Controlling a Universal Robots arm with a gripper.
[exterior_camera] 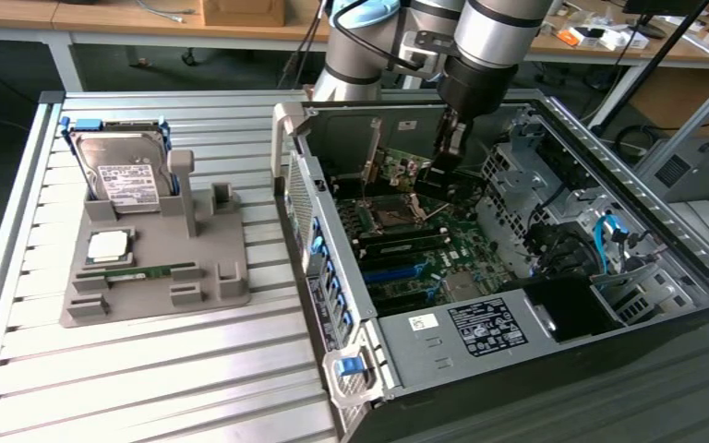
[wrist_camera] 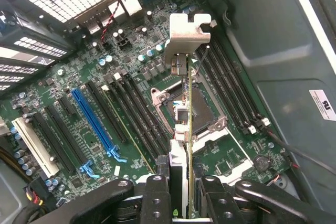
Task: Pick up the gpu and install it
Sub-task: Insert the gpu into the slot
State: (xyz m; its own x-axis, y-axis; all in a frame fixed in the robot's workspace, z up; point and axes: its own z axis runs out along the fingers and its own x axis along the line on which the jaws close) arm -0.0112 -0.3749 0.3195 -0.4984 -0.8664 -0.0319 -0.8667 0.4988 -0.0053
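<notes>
Starting at the exterior view's left: a grey holder (exterior_camera: pixel 158 268) sits on the slatted table (exterior_camera: pixel 145 369), with a hard drive (exterior_camera: pixel 126 175) standing upright at its far end, a processor chip (exterior_camera: pixel 111 245) lying flat at its middle and a memory stick (exterior_camera: pixel 139 273) lying in a slot just nearer the camera. All of that is well apart from the action.

Moving right, the open computer case (exterior_camera: pixel 490 268) lies on its side, walls up all round. Inside, the motherboard (exterior_camera: pixel 416 249) shows a bare processor socket (exterior_camera: pixel 394 218) and rows of slots.

Above it, at about one o'clock from the socket, the arm reaches down into the case. The gripper (exterior_camera: pixel 446 152) is clenched on the gpu (wrist_camera: pixel 185 119), which the wrist view shows edge-on between the fingers (wrist_camera: pixel 157 192), silver bracket (wrist_camera: pixel 188 38) at the far end. The card hangs over the socket area, clear of the board.

Slots run on both sides of the card: black memory slots (wrist_camera: pixel 231 93) one way, a blue slot (wrist_camera: pixel 94 121) and a white slot (wrist_camera: pixel 34 145) the other.

Further right, drive cages (exterior_camera: pixel 539 175) and blue cables (exterior_camera: pixel 607 240) crowd the case's three o'clock side, so open room is mainly straight above the board.
</notes>
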